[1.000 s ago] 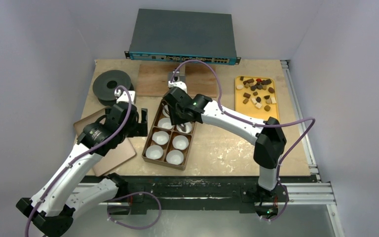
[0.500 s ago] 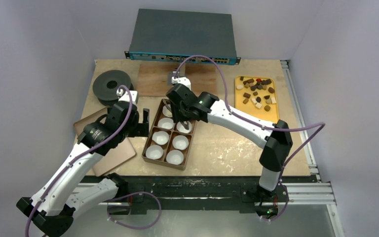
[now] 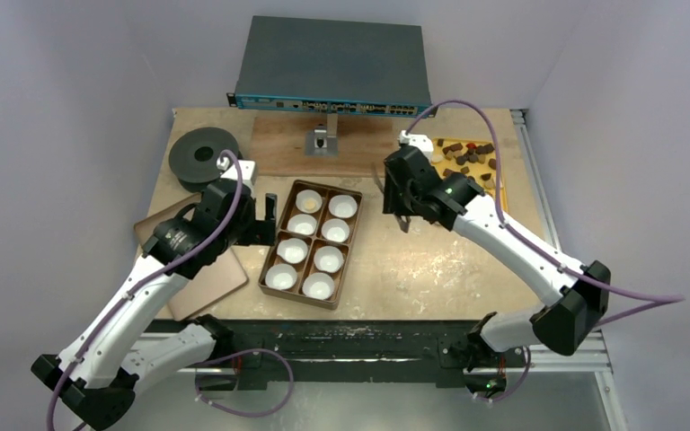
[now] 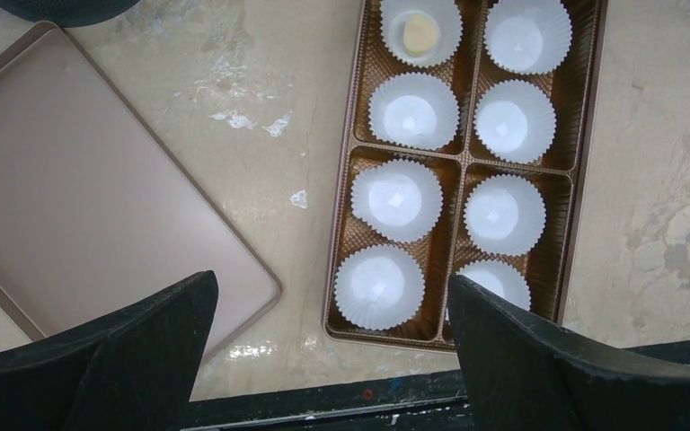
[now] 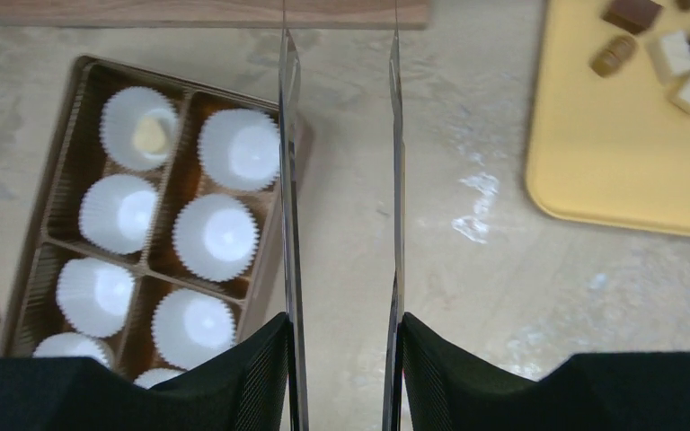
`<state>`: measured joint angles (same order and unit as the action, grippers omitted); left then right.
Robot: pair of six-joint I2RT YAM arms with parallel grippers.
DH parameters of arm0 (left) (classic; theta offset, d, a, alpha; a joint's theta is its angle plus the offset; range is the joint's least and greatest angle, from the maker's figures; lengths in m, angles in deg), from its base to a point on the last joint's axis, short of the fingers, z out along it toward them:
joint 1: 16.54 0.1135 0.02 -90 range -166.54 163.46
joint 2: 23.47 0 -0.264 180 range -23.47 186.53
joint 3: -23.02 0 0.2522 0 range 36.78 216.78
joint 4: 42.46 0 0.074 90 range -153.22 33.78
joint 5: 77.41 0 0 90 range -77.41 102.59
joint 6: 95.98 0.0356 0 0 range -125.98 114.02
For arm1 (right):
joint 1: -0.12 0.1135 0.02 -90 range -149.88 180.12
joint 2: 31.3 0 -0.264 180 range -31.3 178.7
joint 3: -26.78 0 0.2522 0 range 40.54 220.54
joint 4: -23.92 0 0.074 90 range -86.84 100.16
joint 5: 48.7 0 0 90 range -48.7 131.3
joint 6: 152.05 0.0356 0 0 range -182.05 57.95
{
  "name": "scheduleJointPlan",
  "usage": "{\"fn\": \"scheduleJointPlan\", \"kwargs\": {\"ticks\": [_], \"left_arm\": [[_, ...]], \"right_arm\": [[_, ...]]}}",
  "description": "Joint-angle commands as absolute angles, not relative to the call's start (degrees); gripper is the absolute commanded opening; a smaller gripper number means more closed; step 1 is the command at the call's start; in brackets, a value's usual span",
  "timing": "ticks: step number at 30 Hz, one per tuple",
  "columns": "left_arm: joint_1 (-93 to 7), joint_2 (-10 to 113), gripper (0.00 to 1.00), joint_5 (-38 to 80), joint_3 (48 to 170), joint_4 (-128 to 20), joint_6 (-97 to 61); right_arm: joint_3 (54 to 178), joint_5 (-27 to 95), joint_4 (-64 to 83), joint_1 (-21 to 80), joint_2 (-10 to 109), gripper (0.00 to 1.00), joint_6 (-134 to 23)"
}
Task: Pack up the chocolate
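Note:
The chocolate (image 3: 467,154) lies as several brown, tan and cream pieces on a yellow tray (image 3: 500,171) at the back right; a few pieces (image 5: 674,49) show in the right wrist view. One cream piece (image 4: 420,34) sits in the far-left paper cup of the brown box (image 3: 274,235), and it also shows in the right wrist view (image 5: 150,133). The other cups are empty. My right gripper (image 3: 402,218) hangs over bare table between box and tray, its thin blades apart and empty (image 5: 339,54). My left gripper (image 3: 263,229) is open and empty at the box's left side (image 4: 331,280).
A flat tan tray (image 3: 207,278) lies left of the box. A black roll (image 3: 202,154), a wooden board (image 3: 283,144) with a small metal stand (image 3: 321,141) and a grey network switch (image 3: 332,63) are at the back.
My right gripper has left the far end of the box and swung right toward the yellow tray. A cream piece now shows in the far-left cup. The left arm has barely moved.

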<state>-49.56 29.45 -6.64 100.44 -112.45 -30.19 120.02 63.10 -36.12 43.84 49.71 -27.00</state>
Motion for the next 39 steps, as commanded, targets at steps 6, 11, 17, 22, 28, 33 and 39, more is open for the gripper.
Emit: {"fn": "scheduleJointPlan", "kwargs": {"ticks": [6, 11, 17, 22, 28, 33, 39], "left_arm": [[-49.26, 30.51, 1.0, -3.56, 102.92, -109.6, -28.35], [-49.25, 30.59, 1.0, -3.07, 102.88, -109.3, -28.0], [-49.27, 30.67, 1.0, -2.71, 102.71, -109.03, -27.87], [-49.28, 30.58, 1.0, -2.72, 102.85, -109.06, -27.61], [-49.24, 30.6, 1.0, -2.97, 102.88, -109.2, -27.51], [-49.24, 30.86, 1.0, -3.05, 103.11, -109.25, -27.58], [-49.24, 31.34, 1.0, -2.93, 103.4, -109.23, -27.59]], "right_arm": [[110.55, 64.77, -35.03, 31.22, 41.49, 0.49, -28.21], [107.47, 64.19, -33.32, 25.54, 41.48, 0.49, -29.87], [107.12, 62.3, -30.13, 20.61, 45.38, 0.48, -31.01], [108.66, 60.41, -27.57, 17.9, 50.01, 0.46, -31.74], [109.92, 58.84, -25.33, 15.51, 54.35, 0.45, -32.19], [110.2, 58.31, -24.44, 14.68, 55.84, 0.42, -32.36], [110.21, 57.48, -23.77, 14.06, 56.64, 0.4, -32.69]]}}
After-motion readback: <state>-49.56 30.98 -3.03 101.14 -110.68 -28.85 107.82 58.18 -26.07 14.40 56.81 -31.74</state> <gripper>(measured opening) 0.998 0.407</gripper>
